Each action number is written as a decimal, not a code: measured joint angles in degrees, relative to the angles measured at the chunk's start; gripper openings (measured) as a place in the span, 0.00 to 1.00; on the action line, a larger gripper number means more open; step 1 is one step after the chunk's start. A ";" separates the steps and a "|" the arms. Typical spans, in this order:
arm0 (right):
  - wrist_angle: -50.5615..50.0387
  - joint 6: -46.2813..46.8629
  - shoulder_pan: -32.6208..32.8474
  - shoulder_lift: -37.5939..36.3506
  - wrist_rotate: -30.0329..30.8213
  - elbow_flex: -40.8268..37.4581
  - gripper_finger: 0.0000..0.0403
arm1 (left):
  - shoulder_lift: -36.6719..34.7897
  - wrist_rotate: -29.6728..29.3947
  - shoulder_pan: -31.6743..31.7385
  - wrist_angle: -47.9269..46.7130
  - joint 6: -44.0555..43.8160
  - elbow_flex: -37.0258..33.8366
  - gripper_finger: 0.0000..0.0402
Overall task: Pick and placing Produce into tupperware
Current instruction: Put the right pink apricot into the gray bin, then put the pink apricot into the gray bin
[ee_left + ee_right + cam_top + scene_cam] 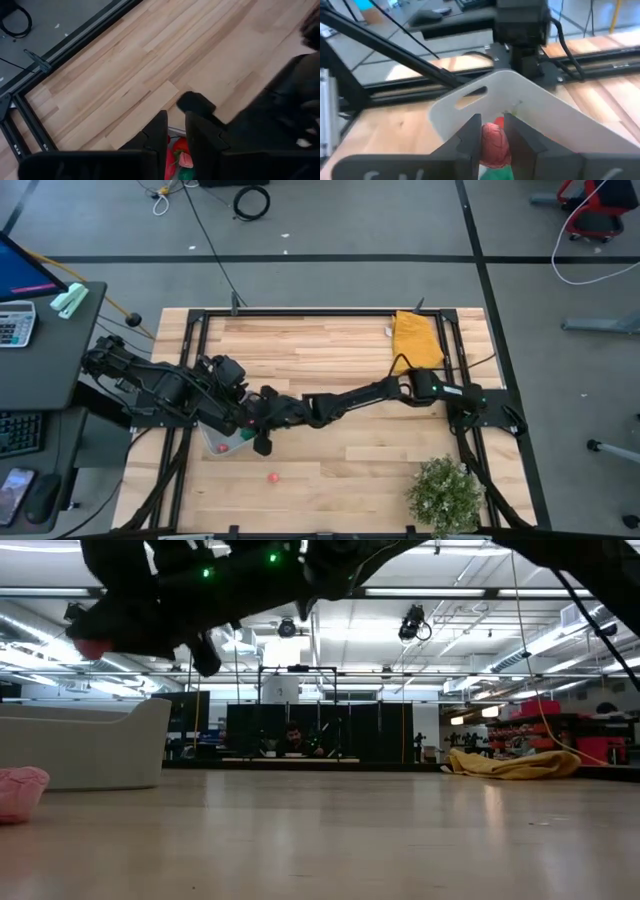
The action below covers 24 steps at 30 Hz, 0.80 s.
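While both arms crowd the near-left of the surface [350, 450], the right tool [492, 131] hangs over the tupperware [530, 105] with a piece of produce.

Look at that: the right tool's fingers [465, 137] are pinched close on a red strawberry-like piece [494, 145], right above the container's pale wall and its slot handle. Inside, more red and green produce [180, 159] shows between the left tool's [176, 131] fingers, which stand narrowly apart and hold nothing, poised above the container. One small red piece [271, 477] lies alone on the wood, nearer than the container. Far right, a yellow cloth [416, 340]; near right, a bushy plant [444, 494].
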 joint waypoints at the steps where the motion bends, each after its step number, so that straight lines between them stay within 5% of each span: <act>1: -1.32 0.28 -0.44 0.53 -0.15 0.87 0.21 | 0.02 0.00 0.00 0.00 0.28 0.00 0.18; 17: -17.08 1.66 -3.46 -0.37 -0.14 3.27 0.38 | 0.02 0.01 0.00 -0.42 0.00 -0.04 0.18; 24: -45.32 1.46 -0.25 -6.38 -0.31 3.27 0.36 | 0.02 0.68 -0.62 0.04 -0.77 -0.04 0.20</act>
